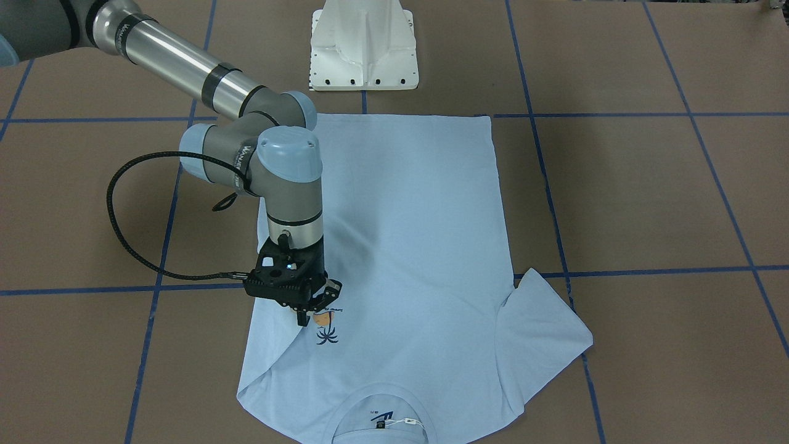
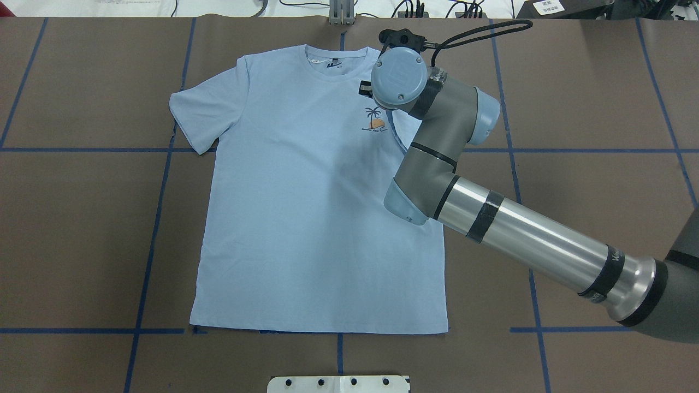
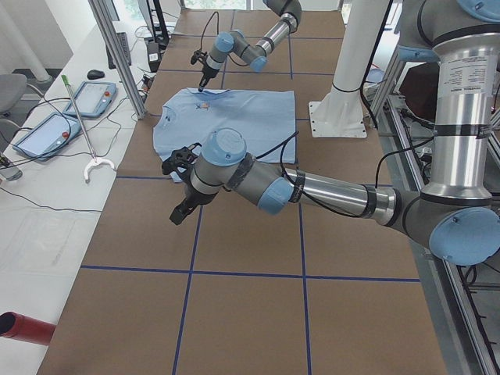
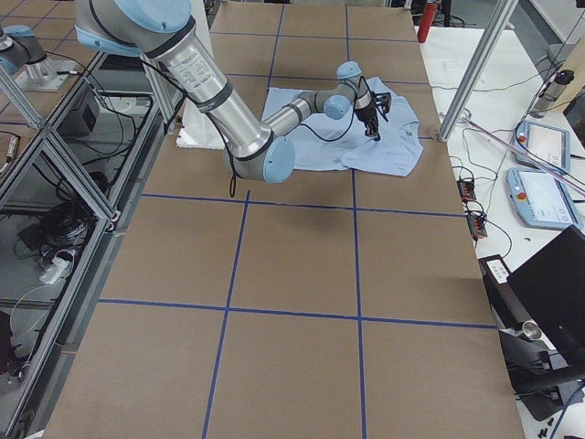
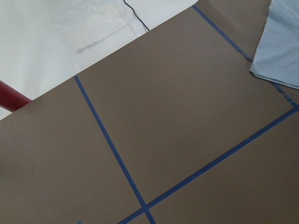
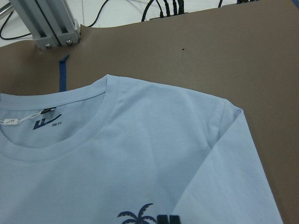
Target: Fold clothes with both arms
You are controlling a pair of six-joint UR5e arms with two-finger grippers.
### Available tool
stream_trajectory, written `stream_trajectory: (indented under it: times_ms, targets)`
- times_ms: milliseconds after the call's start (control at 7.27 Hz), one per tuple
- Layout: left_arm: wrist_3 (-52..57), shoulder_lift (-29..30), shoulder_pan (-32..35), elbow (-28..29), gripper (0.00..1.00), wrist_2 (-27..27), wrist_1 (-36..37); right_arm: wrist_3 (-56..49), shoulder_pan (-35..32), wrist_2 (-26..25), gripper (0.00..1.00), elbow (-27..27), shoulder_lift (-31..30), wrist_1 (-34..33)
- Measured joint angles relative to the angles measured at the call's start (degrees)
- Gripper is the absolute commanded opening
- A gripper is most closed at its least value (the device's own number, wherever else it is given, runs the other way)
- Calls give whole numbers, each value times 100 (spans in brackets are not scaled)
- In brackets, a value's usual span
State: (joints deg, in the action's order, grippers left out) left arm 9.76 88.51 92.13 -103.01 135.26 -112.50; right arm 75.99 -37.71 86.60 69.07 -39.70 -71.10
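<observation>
Folding the sleeve (image 1: pixel 271 351) inward at the shirt's (image 1: pixel 400 234) one o'clock, the right gripper (image 1: pixel 315 308) looks pinched on it. Next comes releasing and lifting clear. The left gripper (image 3: pixel 178 215) is wide apart.

Silver-grey tubular right arm (image 1: pixel 179 61) and left arm (image 3: pixel 336 194) wear pale blue joint caps (image 1: pixel 288 153), black bands and a looping braided black cable (image 1: pixel 111 206).

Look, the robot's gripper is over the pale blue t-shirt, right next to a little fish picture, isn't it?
Not quite. The picture beside the right gripper on the t-shirt is a small dark palm tree over an orange patch, not a fish. The overhead view shows it clearly. The rest is right: the gripper is over the pale blue shirt, next to that print.
</observation>
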Motion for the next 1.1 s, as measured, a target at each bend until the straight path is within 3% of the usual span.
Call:
stream_trajectory:
  times_ms: [138,413,550,825,1100]
  targets:
    - [-2,0,0,0,100,0,0,-1,111,-118,100,-52,66,12]
    - [-23,35,-2,-4,100,-4,-31,-67,164,-142,100,-61,198,44]
    - [-206,102,-8,-3,100,-2,-125,-143,-23,207,100,-24,298,36]
    - [-978,368,-129,71,100,-28,-621,-617,-806,1494,100,170,348,-185]
    - [-2021,822,-772,296,100,-45,-1101,-1778,-1690,2556,100,637,56,-772]
